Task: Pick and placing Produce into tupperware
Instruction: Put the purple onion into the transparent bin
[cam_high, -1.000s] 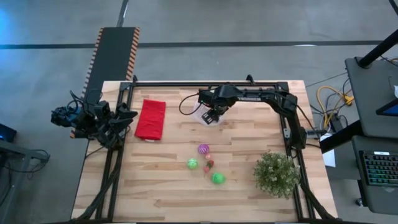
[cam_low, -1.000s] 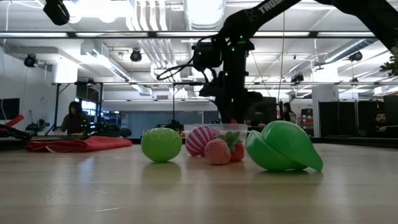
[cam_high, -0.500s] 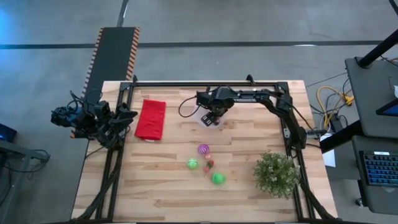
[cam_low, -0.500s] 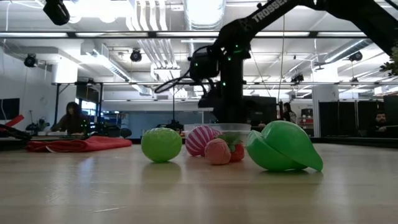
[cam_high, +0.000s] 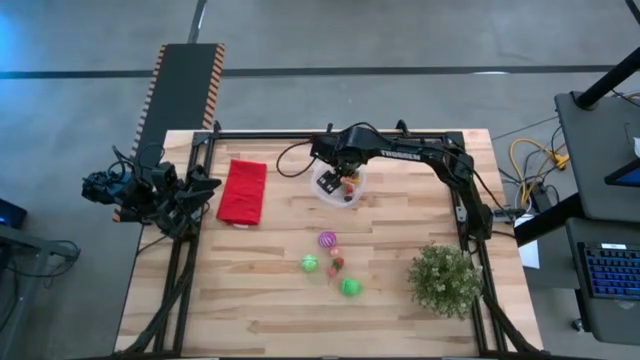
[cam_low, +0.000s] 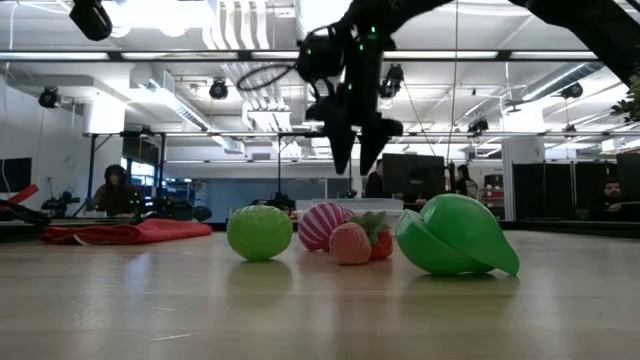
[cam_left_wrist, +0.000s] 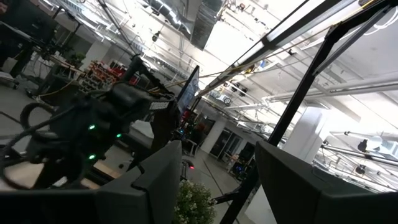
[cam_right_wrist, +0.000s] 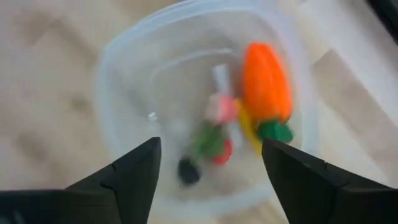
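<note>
We count five produce pieces loose mid-table, two green balls (cam_high: 349, 286), one purple ball (cam_high: 327, 240), two red-pink bits (cam_high: 336, 264), while at twelve o'clock our right gripper (cam_high: 343, 171), fingers spread and empty, hangs above one tupperware (cam_high: 325, 190) holding one carrot (cam_right_wrist: 267, 84) and other small pieces.

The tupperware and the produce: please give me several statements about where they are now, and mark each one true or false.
1. The orange carrot lies inside the tupperware. True.
2. The right hand is shut on a green ball. False: its fingers are open and empty, above the tupperware.
3. The purple ball is on the table, outside the tupperware. True.
4. The red cloth covers the tupperware. False: the cloth lies flat beside it, apart from it, toward the left arm.
5. Two green pieces remain on the table. True.
6. The left hand is reaching over the produce. False: the left arm is parked off the table's left edge.
</note>
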